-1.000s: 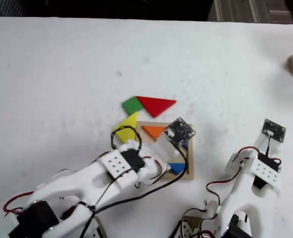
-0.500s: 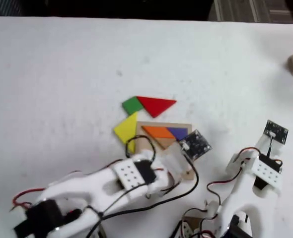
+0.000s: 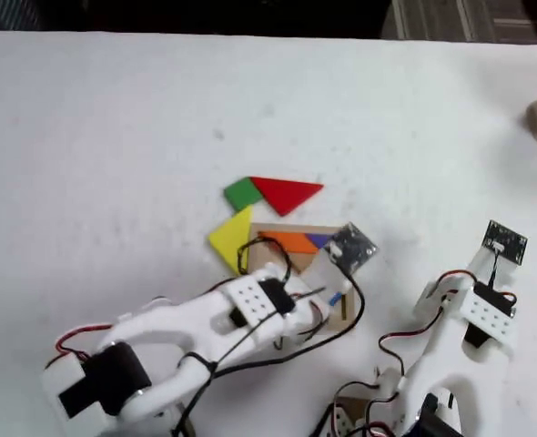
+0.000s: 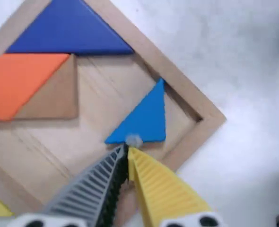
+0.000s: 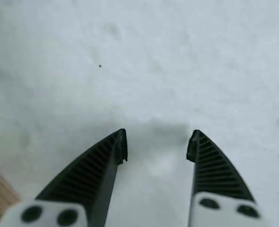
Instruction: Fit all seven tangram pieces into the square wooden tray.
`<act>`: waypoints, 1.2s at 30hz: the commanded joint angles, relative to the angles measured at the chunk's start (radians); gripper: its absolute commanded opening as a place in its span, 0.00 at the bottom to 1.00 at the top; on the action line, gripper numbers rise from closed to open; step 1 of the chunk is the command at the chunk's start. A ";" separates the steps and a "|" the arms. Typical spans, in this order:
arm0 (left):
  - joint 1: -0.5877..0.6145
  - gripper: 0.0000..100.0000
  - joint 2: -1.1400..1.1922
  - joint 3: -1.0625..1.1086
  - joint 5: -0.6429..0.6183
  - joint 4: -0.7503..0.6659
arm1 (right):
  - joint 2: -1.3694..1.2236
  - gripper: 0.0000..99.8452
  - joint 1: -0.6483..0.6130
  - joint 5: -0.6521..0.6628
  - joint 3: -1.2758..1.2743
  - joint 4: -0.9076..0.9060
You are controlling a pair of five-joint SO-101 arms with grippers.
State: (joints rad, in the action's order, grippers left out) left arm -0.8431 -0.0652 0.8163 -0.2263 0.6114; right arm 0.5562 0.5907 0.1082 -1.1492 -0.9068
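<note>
Wooden tray (image 4: 196, 107) holds light-blue triangle (image 4: 146, 120) | left gripper (image 4: 127, 152) closed, tips at triangle's edge | right gripper (image 5: 157, 142) spread wide

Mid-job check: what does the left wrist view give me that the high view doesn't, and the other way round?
Left wrist: the shut left tool, tips at the edge of the light blue triangle in a corner of the tray.
High view: the green piece and red triangle outside the tray.
Both: tray, orange piece, dark blue triangle, yellow triangle.
</note>
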 commanded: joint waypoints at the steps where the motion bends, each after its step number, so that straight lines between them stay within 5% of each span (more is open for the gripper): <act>1: 0.073 0.02 -0.002 -0.054 -0.014 -0.095 | -0.004 0.21 -0.005 -0.009 0.043 0.013; 21: -0.027 0.02 -0.005 -0.051 -0.015 -0.219 | -0.007 0.21 -0.010 -0.009 0.034 0.018; 32: 0.171 0.02 0.008 -0.052 -0.138 -0.051 | 0.001 0.21 -0.002 -0.008 0.009 0.062; 36: 0.153 0.02 0.073 -0.101 -0.135 -0.044 | 0.001 0.21 -0.002 -0.009 0.009 0.062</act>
State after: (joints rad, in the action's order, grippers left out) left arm -0.6820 -0.0207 0.8040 -0.3445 0.5547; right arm 0.5547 0.5907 0.1082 -1.1508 -0.8577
